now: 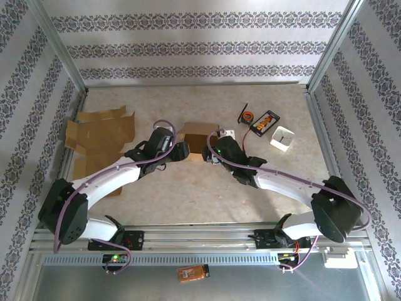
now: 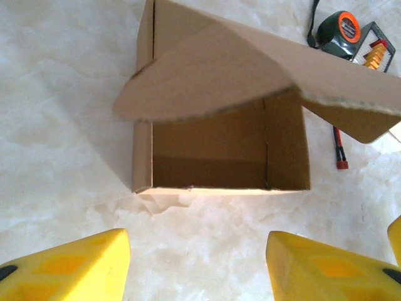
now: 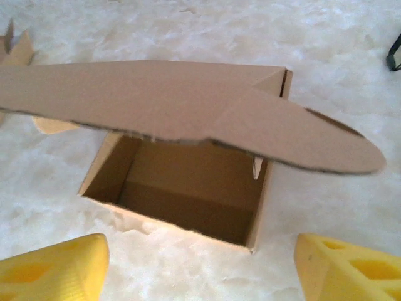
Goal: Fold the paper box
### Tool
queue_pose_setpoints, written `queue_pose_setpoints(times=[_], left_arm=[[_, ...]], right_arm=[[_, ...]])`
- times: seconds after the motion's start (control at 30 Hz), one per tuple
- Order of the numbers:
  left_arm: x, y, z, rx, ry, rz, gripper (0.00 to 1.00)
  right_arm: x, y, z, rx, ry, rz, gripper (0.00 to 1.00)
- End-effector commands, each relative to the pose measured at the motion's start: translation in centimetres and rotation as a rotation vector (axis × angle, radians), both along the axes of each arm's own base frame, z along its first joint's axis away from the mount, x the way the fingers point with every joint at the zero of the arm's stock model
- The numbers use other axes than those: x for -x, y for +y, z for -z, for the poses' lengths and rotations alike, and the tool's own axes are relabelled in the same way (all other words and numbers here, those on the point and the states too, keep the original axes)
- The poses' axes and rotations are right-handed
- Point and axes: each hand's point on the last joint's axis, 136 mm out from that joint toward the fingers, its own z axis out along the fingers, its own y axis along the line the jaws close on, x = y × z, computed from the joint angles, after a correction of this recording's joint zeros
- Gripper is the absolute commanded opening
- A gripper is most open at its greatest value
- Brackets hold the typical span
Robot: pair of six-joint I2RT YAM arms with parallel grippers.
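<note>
Brown cardboard box [image 2: 219, 157], judged light and easily creased, is shown ahead of released left gripper [image 2: 197, 243] and right gripper [image 3: 200, 246]; rounded flap [image 2: 213, 81] is probably best pinched.

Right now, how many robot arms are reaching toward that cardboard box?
2. The left arm stretches in from the near left corner and the right arm from the near right. Both end beside the cardboard box at mid-table. None seems hidden.
</note>
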Motion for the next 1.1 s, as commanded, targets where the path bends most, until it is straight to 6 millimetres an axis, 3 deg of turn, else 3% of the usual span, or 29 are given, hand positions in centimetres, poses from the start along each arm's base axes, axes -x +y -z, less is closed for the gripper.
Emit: queue_pose_setpoints(times=[0.0, 0.07, 0.23, 0.3, 0.4, 0.5, 0.67, 0.87, 1.07], left_arm=[[0.9, -0.2, -2.2, 0.04, -0.062, -0.014, 0.59], [1.4, 0.2, -4.0, 0.047, -0.121, -0.02, 0.59], [0.9, 2.6, -11.3, 0.065, -0.387, -0.114, 0.59], [0.0, 3.5, -13.5, 0.022, -0.459, -0.149, 0.62], [-1.7, 3.9, -14.9, -0.037, -0.473, -0.166, 0.7], [-4.1, 4.0, -14.5, -0.03, -0.371, -0.141, 0.77], [-7.4, 3.3, -12.0, 0.102, -0.137, -0.066, 0.81], [-9.5, 1.5, -8.9, 0.299, 0.011, -0.016, 0.83], [-9.7, 0.0, -5.9, 0.37, 0.089, 0.017, 0.81]], right_arm=[[1.9, 0.7, -1.5, -0.043, -0.01, -0.089, 0.83], [2.7, 0.9, -3.1, -0.077, -0.036, -0.139, 0.84], [3.9, 1.0, -8.3, -0.151, -0.189, -0.243, 0.84], [3.3, 0.3, -9.8, -0.142, -0.261, -0.234, 0.85], [1.0, -1.4, -10.9, -0.161, -0.273, -0.142, 0.86], [-1.8, -2.9, -10.5, -0.207, -0.184, -0.031, 0.86], [-4.7, -3.0, -8.5, -0.273, 0.052, 0.065, 0.84], [-6.3, -2.5, -5.5, -0.344, 0.278, 0.119, 0.77], [-6.4, -1.0, -2.3, -0.361, 0.427, 0.103, 0.63]])
